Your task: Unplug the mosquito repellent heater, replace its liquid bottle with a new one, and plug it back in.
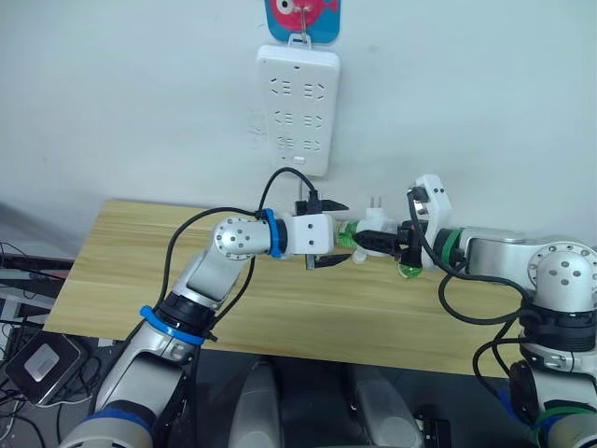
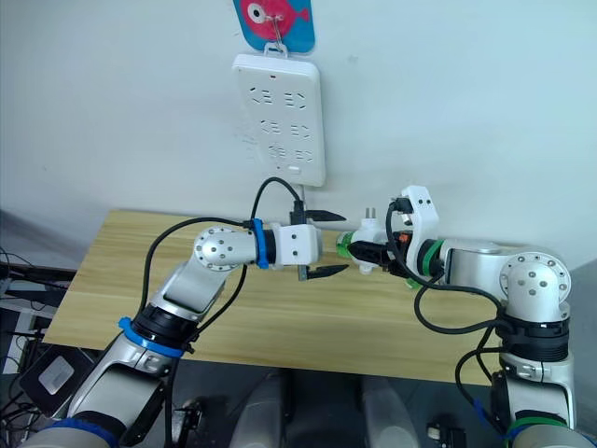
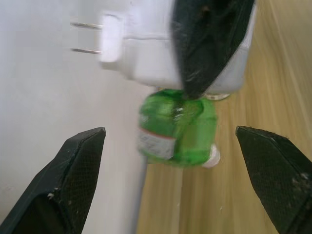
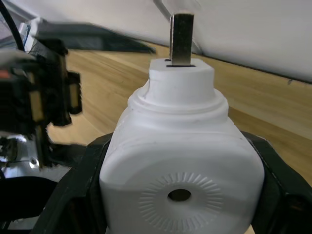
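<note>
Above the wooden table (image 2: 280, 317), the right gripper (image 2: 373, 250) clamps the mosquito repellent heater (image 2: 371, 235), prongs toward twelve o'clock; its liquid bottle (image 2: 346, 245) juts toward nine, at the wide-spread left gripper (image 2: 326, 244)

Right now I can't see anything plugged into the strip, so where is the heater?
The mosquito repellent heater is held in the right hand above the table's middle, unplugged, below the wall power strip, facing the open left hand.
</note>
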Available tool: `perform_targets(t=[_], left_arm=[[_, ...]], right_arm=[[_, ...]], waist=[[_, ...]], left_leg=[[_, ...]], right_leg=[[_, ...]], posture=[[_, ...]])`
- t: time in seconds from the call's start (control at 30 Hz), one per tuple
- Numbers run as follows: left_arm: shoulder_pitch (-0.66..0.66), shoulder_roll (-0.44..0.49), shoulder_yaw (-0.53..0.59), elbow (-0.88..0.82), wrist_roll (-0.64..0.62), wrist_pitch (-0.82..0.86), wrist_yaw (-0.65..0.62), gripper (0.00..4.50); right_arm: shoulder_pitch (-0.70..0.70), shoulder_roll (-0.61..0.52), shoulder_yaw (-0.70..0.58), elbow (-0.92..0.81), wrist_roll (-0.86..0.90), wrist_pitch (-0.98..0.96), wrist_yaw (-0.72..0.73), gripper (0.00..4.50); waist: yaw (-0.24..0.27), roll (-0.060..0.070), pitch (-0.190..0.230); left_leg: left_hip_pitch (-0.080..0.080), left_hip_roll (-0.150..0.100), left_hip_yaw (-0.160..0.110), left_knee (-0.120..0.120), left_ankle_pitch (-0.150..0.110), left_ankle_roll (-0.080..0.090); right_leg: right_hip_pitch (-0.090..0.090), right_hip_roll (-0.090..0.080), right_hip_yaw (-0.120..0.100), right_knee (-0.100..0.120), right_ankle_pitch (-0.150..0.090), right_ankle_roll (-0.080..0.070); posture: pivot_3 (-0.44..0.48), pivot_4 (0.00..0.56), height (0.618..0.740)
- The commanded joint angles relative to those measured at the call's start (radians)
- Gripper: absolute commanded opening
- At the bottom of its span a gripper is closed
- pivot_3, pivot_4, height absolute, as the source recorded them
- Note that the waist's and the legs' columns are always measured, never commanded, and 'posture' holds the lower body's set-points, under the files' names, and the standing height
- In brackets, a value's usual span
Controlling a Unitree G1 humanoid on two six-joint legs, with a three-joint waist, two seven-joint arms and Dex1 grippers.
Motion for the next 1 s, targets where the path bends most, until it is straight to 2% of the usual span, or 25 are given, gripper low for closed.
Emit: perform_targets(t=[0.03,0.23,0.33,0.5,0.63,0.7,0.8,0.93,1.0], left_arm=[[0.007,-0.020,-0.026,-0.052,0.022,0.023,0.011,4.50],[-0.009,-0.058,-0.043,-0.026,0.070,-0.002,0.054,4.50],[-0.018,-0.063,-0.044,-0.028,0.076,-0.012,0.054,3.87],[-0.022,-0.059,-0.054,-0.032,0.081,-0.002,0.037,2.32],[-0.015,-0.053,-0.061,-0.044,0.091,-0.007,0.028,2.27],[-0.010,-0.054,-0.058,-0.042,0.090,-0.008,0.031,2.27],[-0.008,-0.056,-0.051,-0.029,0.090,-0.016,0.041,2.27],[0.005,-0.066,-0.033,-0.016,0.068,-0.012,0.058,2.27],[0.023,-0.099,-0.005,-0.001,0.025,0.010,0.084,2.27]], right_arm=[[-0.017,0.001,-0.014,-0.019,0.105,-0.021,-0.066,3.02],[-0.017,-0.024,0.027,-0.019,0.227,-0.072,-0.154,3.02],[-0.014,-0.053,0.052,-0.021,0.268,-0.099,-0.176,3.02],[-0.012,-0.097,0.093,-0.021,0.326,-0.145,-0.203,3.02],[-0.014,-0.119,0.121,-0.024,0.357,-0.181,-0.214,3.02],[-0.021,-0.130,0.136,-0.038,0.339,-0.182,-0.187,3.74],[-0.010,-0.142,0.140,-0.055,0.343,-0.206,-0.160,4.50],[-0.002,-0.179,0.119,-0.093,0.257,-0.236,-0.090,4.50],[0.018,-0.210,0.079,-0.133,0.160,-0.290,-0.010,4.50]], waist=[[-0.007,0.000,0.000],[-0.011,0.000,0.000],[-0.011,0.000,0.000],[-0.012,0.000,0.000],[-0.012,0.000,0.000],[-0.012,0.000,0.000],[-0.012,0.000,0.000],[-0.011,0.000,0.000],[-0.011,0.000,-0.001]], left_leg=[[0.000,0.000,0.000,0.000,0.000,0.000],[-0.001,0.000,0.000,0.000,0.001,0.001],[-0.001,0.000,0.000,0.000,0.001,0.001],[-0.001,0.000,0.000,0.000,0.001,0.001],[-0.001,0.000,0.000,0.000,0.001,0.001],[-0.001,0.000,0.000,0.000,0.001,0.001],[-0.001,0.000,0.000,0.000,0.001,0.001],[-0.001,0.000,-0.001,0.000,0.001,0.001],[-0.002,0.000,-0.001,0.000,0.001,0.001]], right_leg=[[0.000,0.000,0.000,0.000,0.000,0.000],[0.000,0.000,0.000,0.000,0.000,0.000],[-0.001,0.000,0.000,0.000,0.000,0.000],[-0.001,0.000,0.000,0.000,0.000,0.000],[-0.001,0.000,0.000,0.000,0.000,0.000],[-0.001,0.000,0.000,0.000,0.000,0.000],[-0.001,0.000,0.000,0.000,0.000,0.000],[-0.001,0.000,0.000,0.000,0.000,0.000],[-0.001,0.000,-0.001,0.000,0.000,0.000]], posture=[[-0.113,0.296,0.740],[-0.116,0.295,0.740],[-0.118,0.294,0.740],[-0.119,0.292,0.740],[-0.119,0.287,0.740],[-0.118,0.282,0.740],[-0.119,0.280,0.740],[-0.122,0.273,0.740],[-0.130,0.269,0.740]])
